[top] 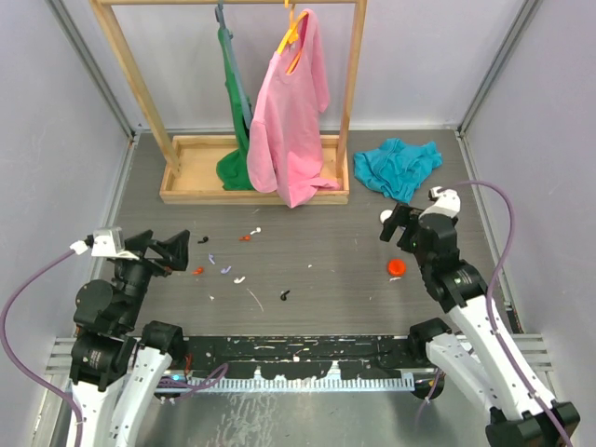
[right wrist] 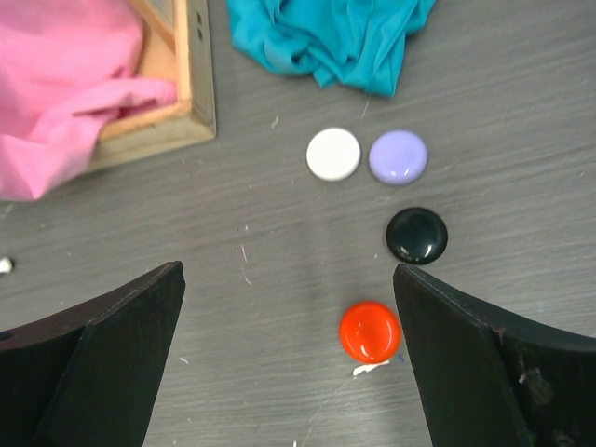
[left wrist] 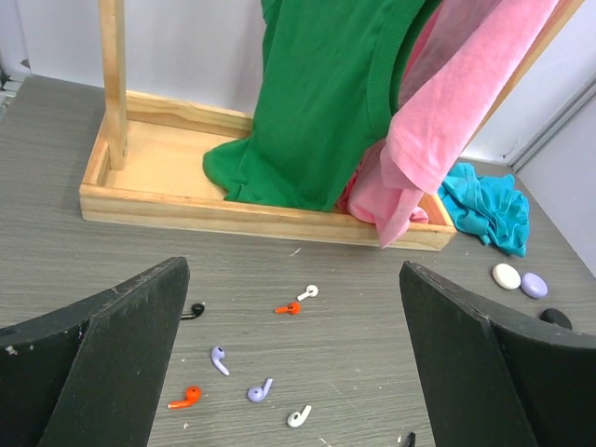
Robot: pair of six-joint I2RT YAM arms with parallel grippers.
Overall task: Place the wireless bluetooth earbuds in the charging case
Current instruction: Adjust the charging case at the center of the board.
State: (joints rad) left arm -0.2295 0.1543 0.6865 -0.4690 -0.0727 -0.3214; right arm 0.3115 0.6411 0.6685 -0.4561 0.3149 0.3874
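Left pincer [top: 166, 244]: jaws spread wide with nothing between them. I have it high over the left side of the worktop [top: 335, 289], facing the scattered buds.
Right pincer [top: 396, 228]: also wide and holding nothing. It hangs over the right side, above the cases.
Earbuds [top: 224, 270]: all loose on the grey worktop, left of centre. None that I can see sits in a case.
Far pair: in my left wrist view a white bud [left wrist: 308, 291] and a red bud [left wrist: 288, 308] lie just beside each other.
Near cluster: a lilac bud [left wrist: 219, 358], a second red bud [left wrist: 186, 398], a second lilac bud [left wrist: 260, 391] and a second white bud [left wrist: 299, 416] lie close together but apart.
Black buds: one black bud [left wrist: 194, 310] peeks out beside my left finger. From above, another black bud [top: 284, 296] lies alone, nearer the middle.
Charging cases: four round glossy ones show under my right wrist camera. The white case [right wrist: 333, 154] and lilac case [right wrist: 399, 155] are side by side, with the black case [right wrist: 416, 235] nearer me.
Red case [right wrist: 370, 331]: nearest of all, between my two fingers, with a white scrap [right wrist: 371, 370] at its near edge.
Cases and buds: well apart, on opposite halves of the worktop.
Backdrop: a wooden garment rack [top: 256, 194] carries a green garment [top: 237, 130] and a pink shirt [top: 289, 130]. A teal cloth [top: 399, 166] is crumpled to the right of the rack.
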